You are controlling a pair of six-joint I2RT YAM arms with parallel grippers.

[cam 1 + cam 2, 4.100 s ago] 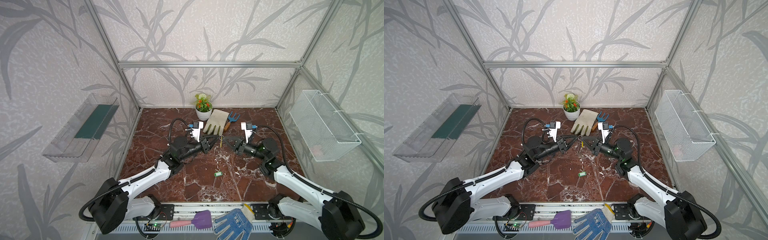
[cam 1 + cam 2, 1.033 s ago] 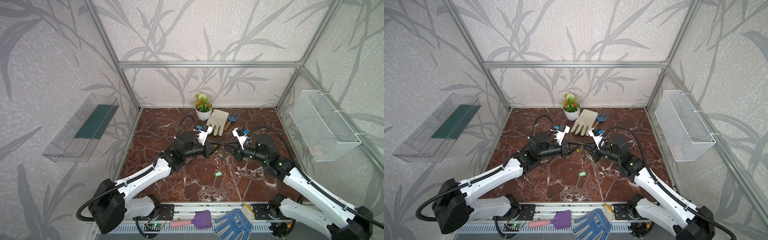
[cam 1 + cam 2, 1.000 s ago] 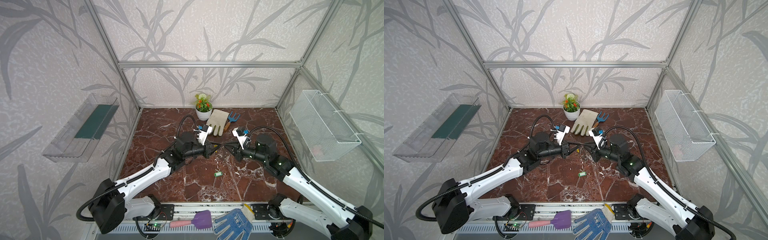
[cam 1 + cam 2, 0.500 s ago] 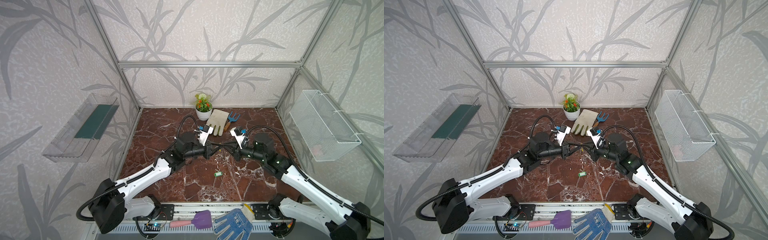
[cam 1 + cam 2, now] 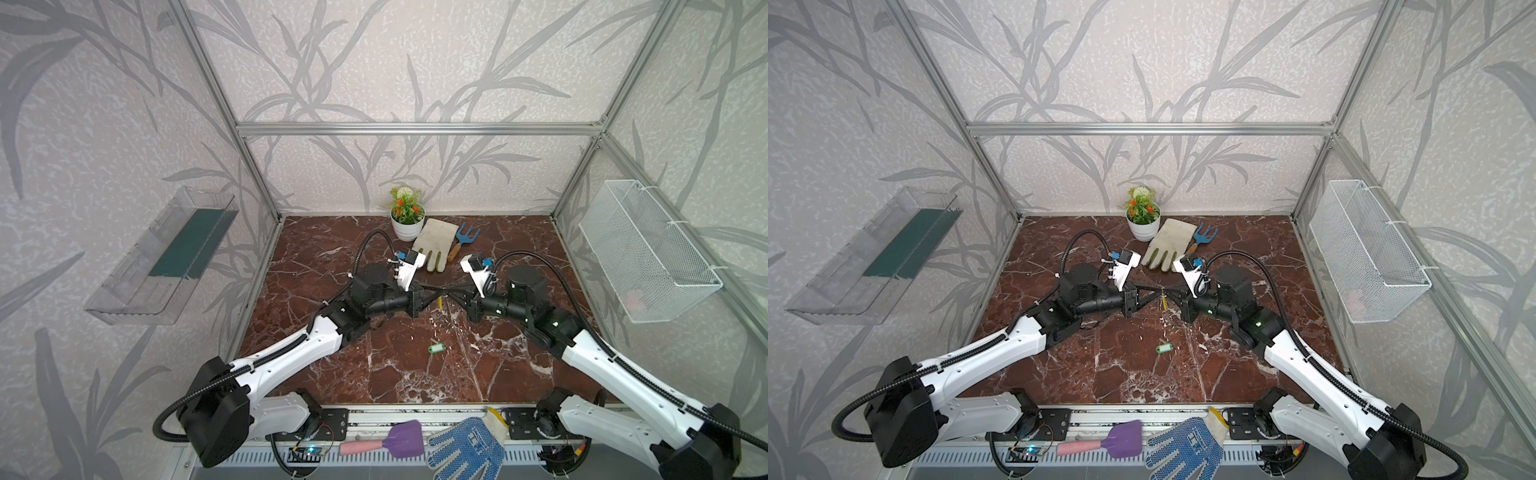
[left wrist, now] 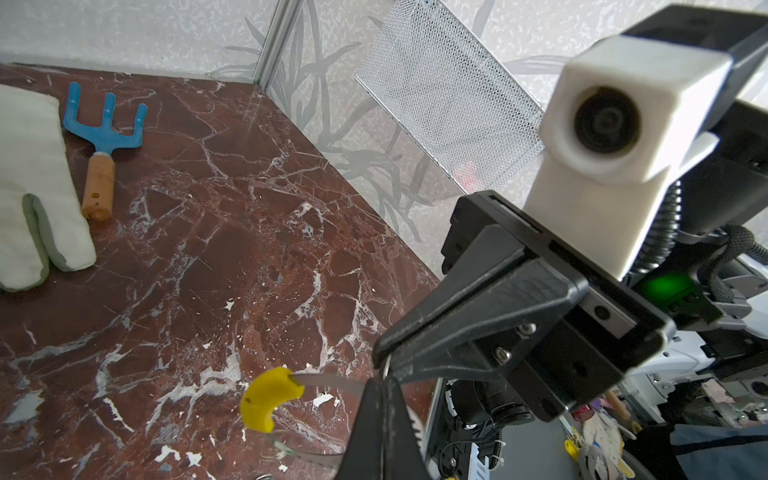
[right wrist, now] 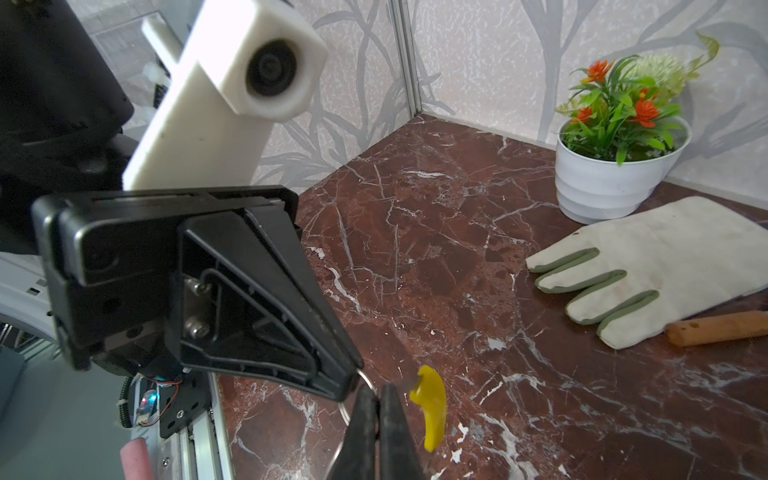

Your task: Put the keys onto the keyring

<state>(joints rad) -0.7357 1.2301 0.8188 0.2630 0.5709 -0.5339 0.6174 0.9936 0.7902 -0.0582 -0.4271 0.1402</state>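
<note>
The keyring, a thin grey hoop with a yellow sleeve [image 5: 440, 305] [image 5: 1165, 304], hangs above the middle of the table between both grippers. In the left wrist view my left gripper [image 6: 386, 380] is shut on the hoop's metal band beside the yellow sleeve [image 6: 266, 399]. Facing it, my right gripper [image 7: 377, 397] is shut on the same hoop next to the sleeve [image 7: 430, 405]. Both top views show the two grippers tip to tip, left gripper [image 5: 436, 296] and right gripper [image 5: 449, 293]. The keys, a green tag [image 5: 435, 347] [image 5: 1164, 348], lie alone on the table nearer the front.
At the back stand a white flower pot [image 5: 407, 227], a pale glove [image 5: 435, 245] and a blue hand rake [image 5: 464, 241]. A wire basket [image 5: 648, 257] hangs on the right wall and a clear shelf [image 5: 166, 257] on the left. A purple scoop [image 5: 386, 442] and a blue glove [image 5: 465, 451] lie beyond the front rail.
My right gripper has moved in towards the left gripper and shut on the keyring. The left gripper keeps its grip and the green tag has not moved.
</note>
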